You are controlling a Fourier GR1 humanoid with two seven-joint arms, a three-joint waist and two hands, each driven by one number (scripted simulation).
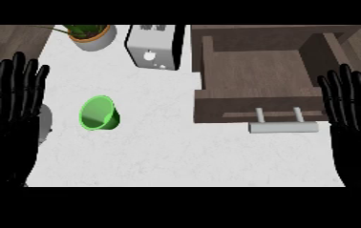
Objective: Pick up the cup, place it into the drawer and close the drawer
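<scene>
We see the green cup [99, 113] standing upright on the white bench [176, 160], just right of the left hand [21, 103] and well apart from the right hand [343, 103]. Both hands rest open, fingers straight and upward, holding nothing. The cup's mouth faces up; the open drawer [257, 72] lies to its right.

We see soft, even light on the white speckled counter top [176, 150]. The open brown wooden drawer [257, 74] is darker inside. Shadows are faint, and nothing shines back.
</scene>
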